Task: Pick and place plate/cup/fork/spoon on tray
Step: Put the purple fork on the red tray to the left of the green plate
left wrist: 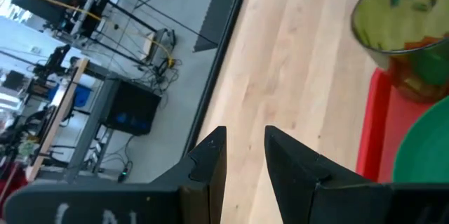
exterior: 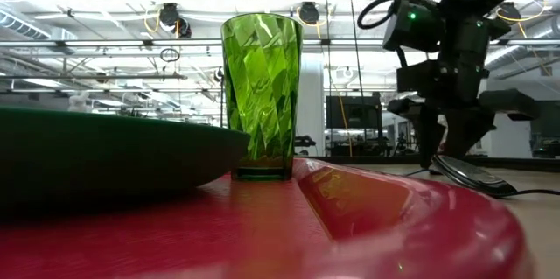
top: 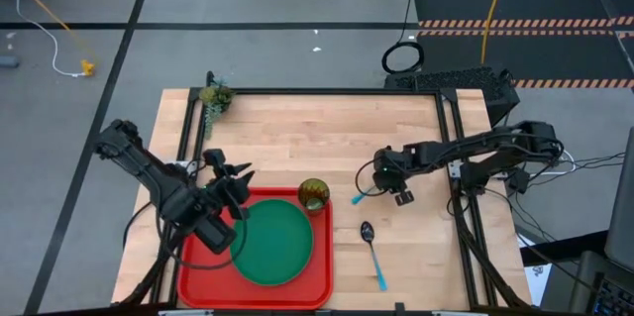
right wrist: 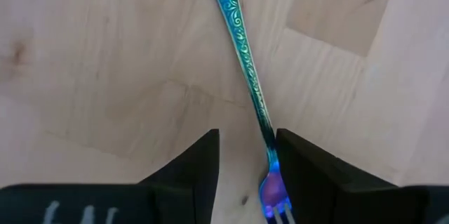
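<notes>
Straddling the slim light-blue fork [right wrist: 245, 62] near its tines, my right gripper [right wrist: 247, 155] stands parted, not clenched; handle runs toward frame top, away from me.

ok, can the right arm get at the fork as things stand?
Probably yes. The right gripper is already over the fork, which lies flat on bare table with its neck between the open fingers. Nothing crowds it; the spoon lies apart.
</notes>
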Action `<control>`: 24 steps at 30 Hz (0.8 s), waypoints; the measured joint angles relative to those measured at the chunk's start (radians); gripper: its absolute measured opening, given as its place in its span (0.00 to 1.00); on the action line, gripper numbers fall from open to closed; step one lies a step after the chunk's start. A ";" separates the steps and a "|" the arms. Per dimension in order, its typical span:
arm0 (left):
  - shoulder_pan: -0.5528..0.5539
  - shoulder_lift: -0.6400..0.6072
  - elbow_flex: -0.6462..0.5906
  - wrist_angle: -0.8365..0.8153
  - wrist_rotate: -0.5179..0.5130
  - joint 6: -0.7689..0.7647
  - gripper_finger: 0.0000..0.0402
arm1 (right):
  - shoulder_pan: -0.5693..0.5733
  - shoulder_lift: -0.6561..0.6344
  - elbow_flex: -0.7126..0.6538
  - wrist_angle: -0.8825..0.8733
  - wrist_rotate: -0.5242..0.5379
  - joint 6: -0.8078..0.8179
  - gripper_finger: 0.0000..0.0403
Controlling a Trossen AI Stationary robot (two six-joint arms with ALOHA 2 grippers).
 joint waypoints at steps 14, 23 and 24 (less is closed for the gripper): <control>0.042 0.000 0.000 0.070 0.001 0.029 0.25 | -0.013 0.000 -0.030 0.045 0.033 -0.046 0.19; 0.042 0.000 0.000 0.159 0.023 0.033 0.25 | -0.013 0.001 -0.031 0.053 0.021 -0.039 0.03; 0.042 0.000 0.000 0.171 0.026 0.033 0.25 | -0.012 0.001 -0.031 0.053 0.021 -0.030 0.03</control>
